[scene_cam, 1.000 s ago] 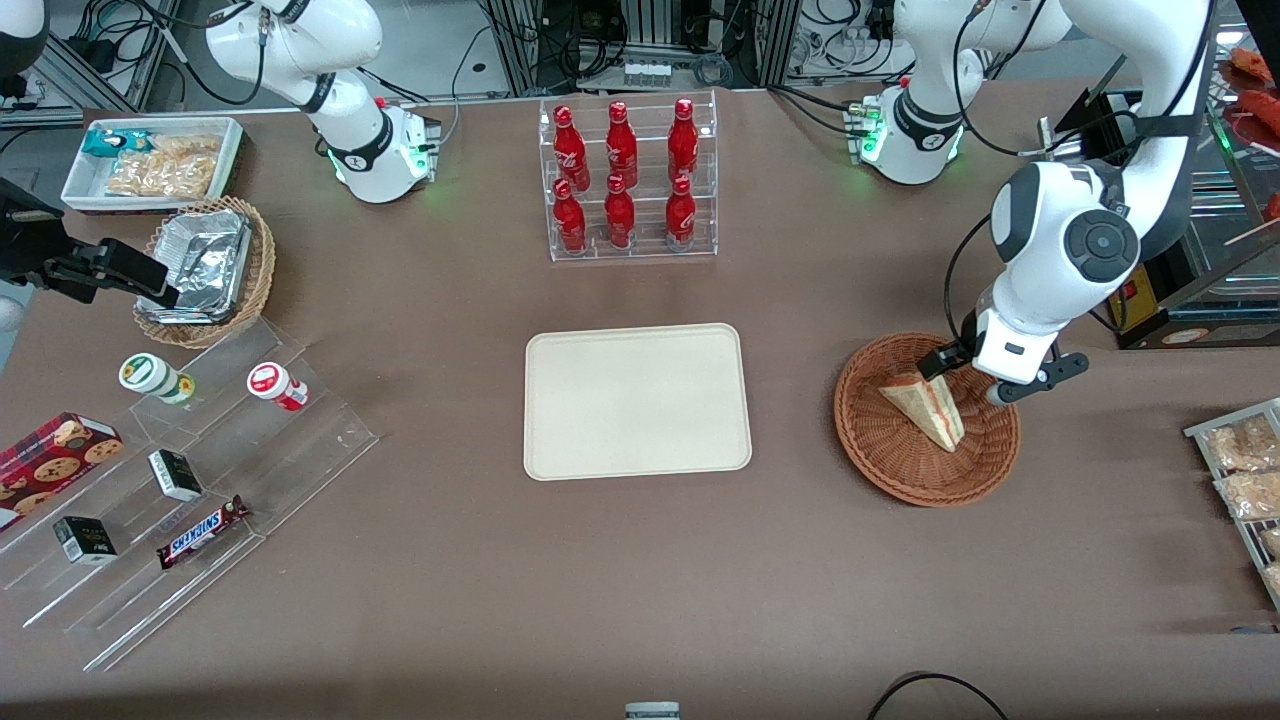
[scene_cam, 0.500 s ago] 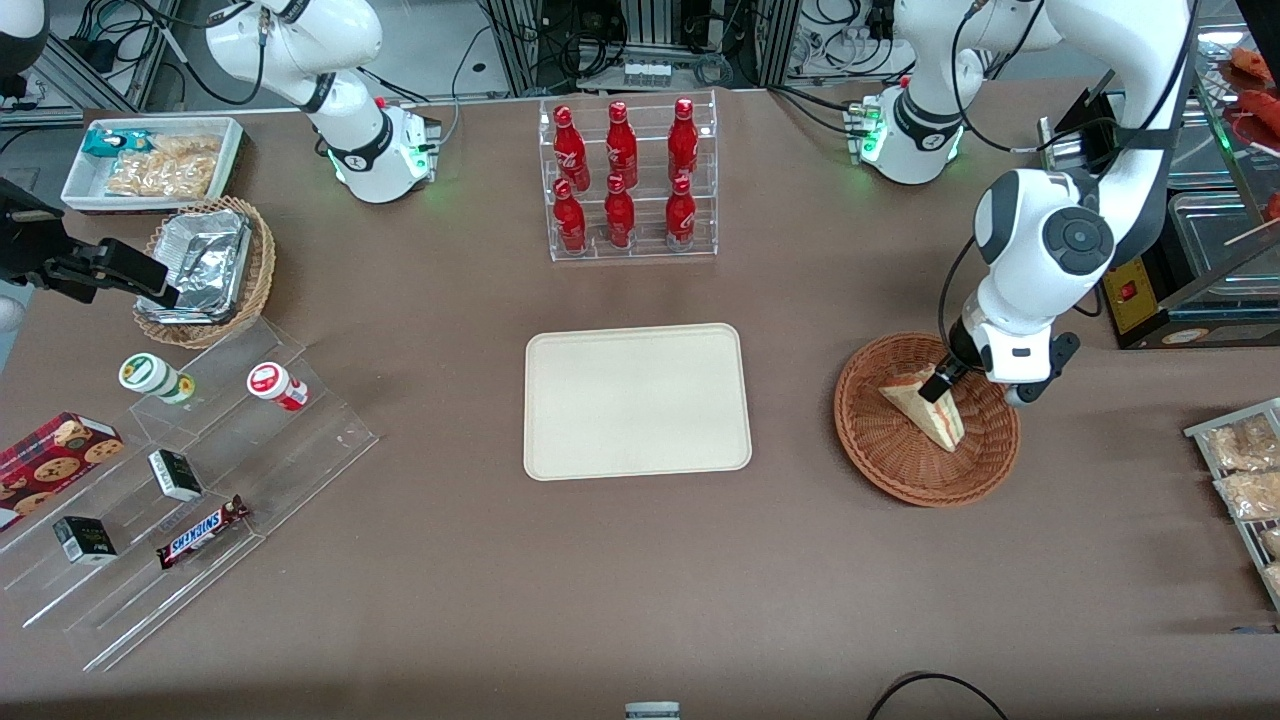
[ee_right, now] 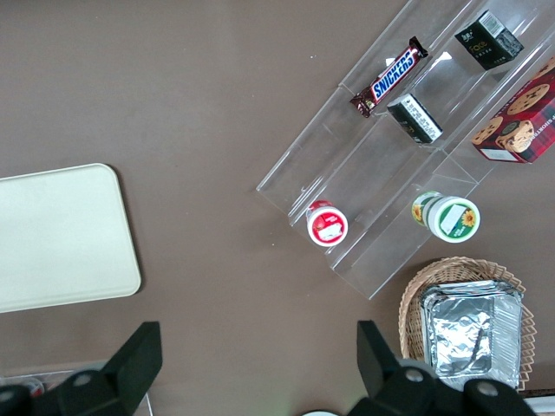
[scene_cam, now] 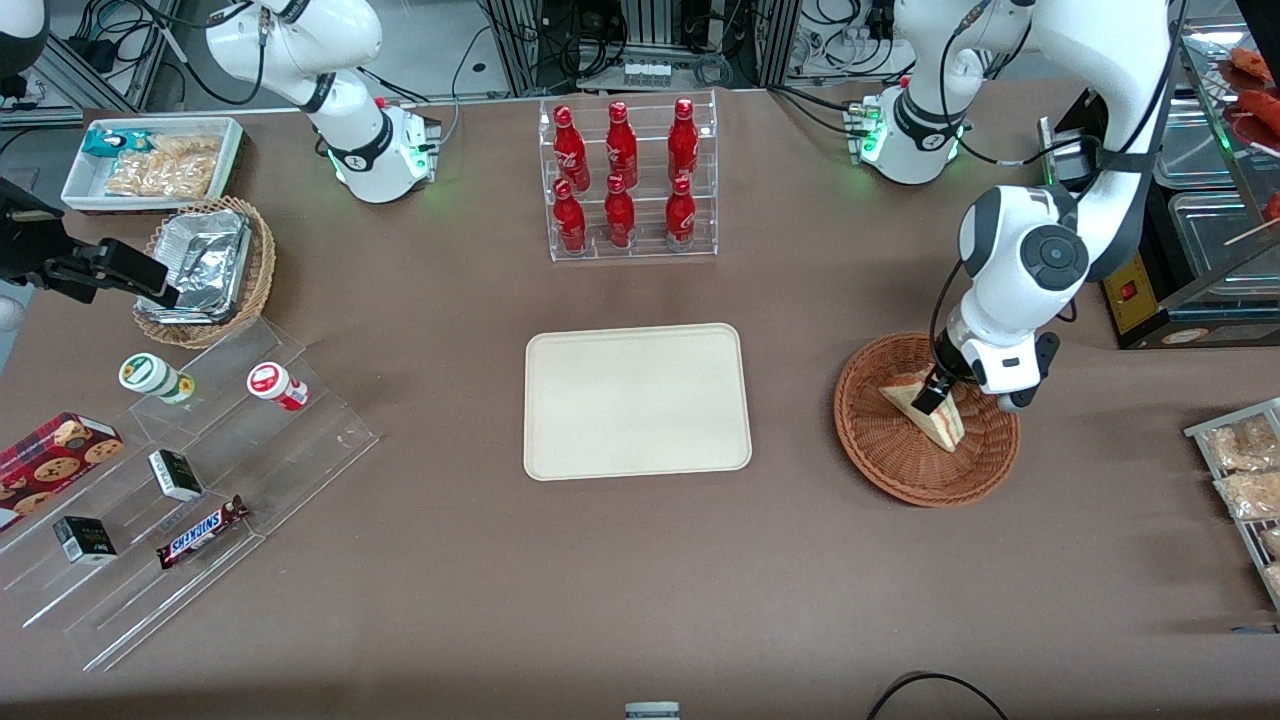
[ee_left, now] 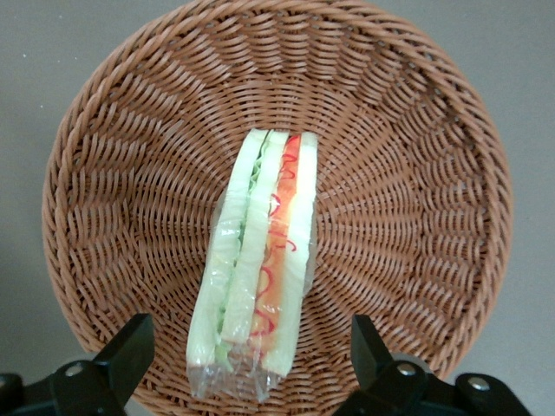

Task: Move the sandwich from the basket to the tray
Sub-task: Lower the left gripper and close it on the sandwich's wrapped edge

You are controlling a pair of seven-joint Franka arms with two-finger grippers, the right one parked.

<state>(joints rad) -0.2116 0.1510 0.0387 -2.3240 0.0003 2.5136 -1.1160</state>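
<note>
Toward the working arm's end of the table, the sandwich (scene_cam: 925,408) lies in the round reddish-brown wicker basket (scene_cam: 880,462), resting on the woven floor near its middle with bare weave all around it. From the wrist camera the sandwich (ee_left: 257,269) shows its cut edge upward: pale bread slices alternating with a green leafy layer and a red-orange layer crossed by thin squiggly lines, all wrapped in clear film that bunches at one end. In the front view it reads as a pale triangular wedge with a striped edge. The gripper (scene_cam: 932,396) hangs directly over the sandwich inside the basket (ee_left: 416,139), its two dark fingers (ee_left: 130,347) spread wide apart, one on each side of the wedge and clear of the bread. The cream-beige tray (scene_cam: 560,455) sits flat at the table's centre, well apart from the basket and nearer the parked arm's end, with nothing on it.
</note>
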